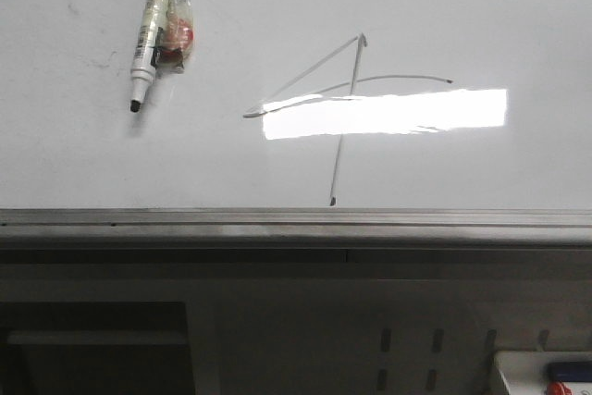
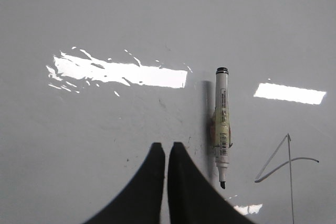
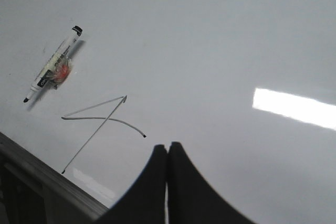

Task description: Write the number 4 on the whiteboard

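— Closest to the lens in both wrist views, what is seen of the tools?

— Two dark tapered fingers are seen pressed together with nothing between them: the left gripper [image 2: 166, 150] and the right gripper [image 3: 168, 150] are both closed and empty above the board.

— Where is the figure found?

— The thin, dark, hand-drawn angular number 4 [image 1: 347, 104] is found right of centre in the front view, on the large glossy white whiteboard [image 1: 481, 16]. Its crossbar is partly washed out by the bright rectangular glare [image 1: 384, 113], and its slanted stroke ends just above the grey metal edge rail [image 1: 296, 219].

— And outward from there?

— A white barrelled marker with a black tip, uncapped [image 1: 153, 30], is seen lying in the upper left, well apart from the figure, with a small taped-on clear wrap with red inside [image 1: 176, 36] at its side.

— What could go wrong?

— The lines could be smeared if a closed gripper were swept low over them. The exposed tip could leave a stray mark if the marker were nudged or rolled. The task is judged essentially done.
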{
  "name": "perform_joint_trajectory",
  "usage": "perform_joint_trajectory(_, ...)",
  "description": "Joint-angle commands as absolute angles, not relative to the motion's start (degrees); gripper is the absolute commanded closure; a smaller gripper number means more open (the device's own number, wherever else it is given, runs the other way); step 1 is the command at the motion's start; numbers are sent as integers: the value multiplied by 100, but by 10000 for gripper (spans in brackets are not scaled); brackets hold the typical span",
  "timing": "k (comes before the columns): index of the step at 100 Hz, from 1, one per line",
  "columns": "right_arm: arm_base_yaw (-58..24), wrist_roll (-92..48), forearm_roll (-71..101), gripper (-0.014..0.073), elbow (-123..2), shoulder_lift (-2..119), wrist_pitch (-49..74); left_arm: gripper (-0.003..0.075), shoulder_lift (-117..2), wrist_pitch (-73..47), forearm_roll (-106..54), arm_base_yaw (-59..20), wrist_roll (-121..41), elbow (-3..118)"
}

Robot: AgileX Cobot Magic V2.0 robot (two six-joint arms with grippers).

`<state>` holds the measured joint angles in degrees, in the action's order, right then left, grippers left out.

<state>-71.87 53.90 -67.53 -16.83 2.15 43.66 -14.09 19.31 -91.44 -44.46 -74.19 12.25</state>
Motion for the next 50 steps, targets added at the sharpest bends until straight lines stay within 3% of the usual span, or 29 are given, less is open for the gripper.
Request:
perform_joint_trajectory(1,-7187,5408,-7093,659,-1815,296,4164,741,-1448,1862,-9042,-4448,-7429,1385)
perform_joint_trajectory(50,-7187,5408,-7093,659,-1815,296,4164,741,-1386,1980,-8912,-4381,-7460,1083)
